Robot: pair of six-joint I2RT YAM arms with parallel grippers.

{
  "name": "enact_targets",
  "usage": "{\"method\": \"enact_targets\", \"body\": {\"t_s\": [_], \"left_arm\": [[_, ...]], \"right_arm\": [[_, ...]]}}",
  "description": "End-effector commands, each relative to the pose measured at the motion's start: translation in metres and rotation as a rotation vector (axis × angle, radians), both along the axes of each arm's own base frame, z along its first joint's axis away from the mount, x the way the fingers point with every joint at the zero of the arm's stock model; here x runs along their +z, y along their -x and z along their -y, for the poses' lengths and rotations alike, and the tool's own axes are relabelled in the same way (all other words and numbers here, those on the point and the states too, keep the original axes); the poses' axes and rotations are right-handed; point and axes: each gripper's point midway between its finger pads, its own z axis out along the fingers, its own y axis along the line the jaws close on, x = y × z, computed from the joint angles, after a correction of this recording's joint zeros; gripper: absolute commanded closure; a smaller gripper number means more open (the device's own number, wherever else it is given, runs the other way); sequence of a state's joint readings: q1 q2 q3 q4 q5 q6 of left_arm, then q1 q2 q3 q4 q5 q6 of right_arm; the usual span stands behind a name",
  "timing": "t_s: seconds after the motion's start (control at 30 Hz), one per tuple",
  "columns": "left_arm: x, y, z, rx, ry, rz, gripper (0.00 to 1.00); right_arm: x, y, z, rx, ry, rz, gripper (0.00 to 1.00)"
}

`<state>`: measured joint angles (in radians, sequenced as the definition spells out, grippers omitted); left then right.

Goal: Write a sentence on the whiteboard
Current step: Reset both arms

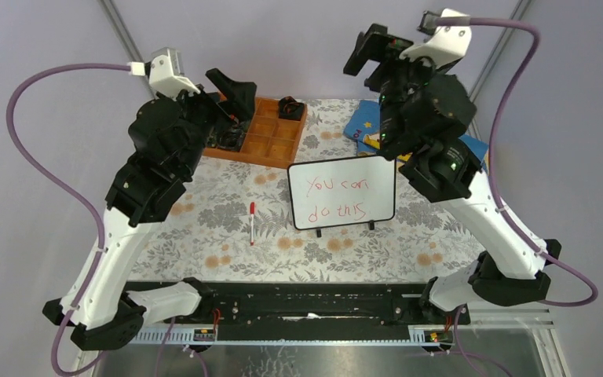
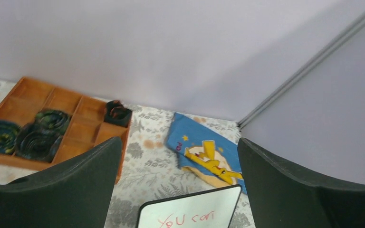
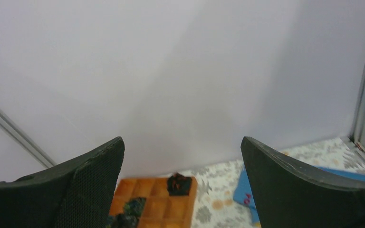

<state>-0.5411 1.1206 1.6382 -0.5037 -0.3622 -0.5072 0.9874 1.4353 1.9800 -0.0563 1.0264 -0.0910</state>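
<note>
Whiteboard (image 1: pixel 342 169) stands on its feet, displaying the sentence (image 1: pixel 315 186); marker (image 1: pixel 252 222) lies alongside; left gripper (image 2: pixel 179 142) and right gripper (image 3: pixel 183 142) hang open, empty.

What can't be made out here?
- Cloth: top view, right arm covers most of it.
- Tray: top view, left arm hides its left end.
- Whiteboard: left wrist view, bottom edge cuts it off; only the sentence's first line shows.
- Marker: top view, too small to tell if capped.
</note>
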Motion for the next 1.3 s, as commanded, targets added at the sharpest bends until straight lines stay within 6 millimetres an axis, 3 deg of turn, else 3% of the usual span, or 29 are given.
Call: {"method": "enact_targets", "body": {"t_s": [0.0,0.07,0.2,0.33,0.47,0.67,0.83,1.0,1.13,1.27], "left_arm": [[0.030,0.011,0.010,-0.023,-0.103,0.069,0.01],[0.048,0.019,0.016,-0.053,-0.128,0.118,0.01],[0.063,0.032,0.011,-0.039,-0.161,0.185,0.01],[0.060,0.038,0.005,-0.026,-0.168,0.201,0.01],[0.055,0.048,-0.002,-0.015,-0.188,0.236,0.01],[0.049,0.057,-0.013,0.007,-0.221,0.251,0.01],[0.061,0.062,-0.009,-0.026,-0.180,0.274,0.01],[0.075,0.065,-0.001,-0.067,-0.154,0.316,0.01],[0.078,0.063,0.004,-0.081,-0.133,0.316,0.01],[0.076,0.065,0.008,-0.100,-0.118,0.313,0.01]], "right_arm": [[0.059,0.009,0.013,0.006,-0.016,0.143,0.02],[0.067,0.020,0.008,0.030,0.027,0.186,0.03],[0.050,0.058,-0.008,0.033,0.195,0.316,0.00],[0.001,0.078,-0.024,0.130,0.327,0.244,0.00],[-0.040,0.092,-0.005,0.273,0.309,0.147,0.00],[-0.061,0.100,0.064,0.152,0.285,0.071,0.00],[-0.046,0.108,0.088,0.158,0.153,0.078,0.00],[0.007,0.115,0.099,0.197,-0.033,0.164,0.00],[0.036,0.110,0.082,0.200,-0.051,0.163,0.00],[0.034,0.103,0.053,0.225,0.009,0.112,0.00]]}}
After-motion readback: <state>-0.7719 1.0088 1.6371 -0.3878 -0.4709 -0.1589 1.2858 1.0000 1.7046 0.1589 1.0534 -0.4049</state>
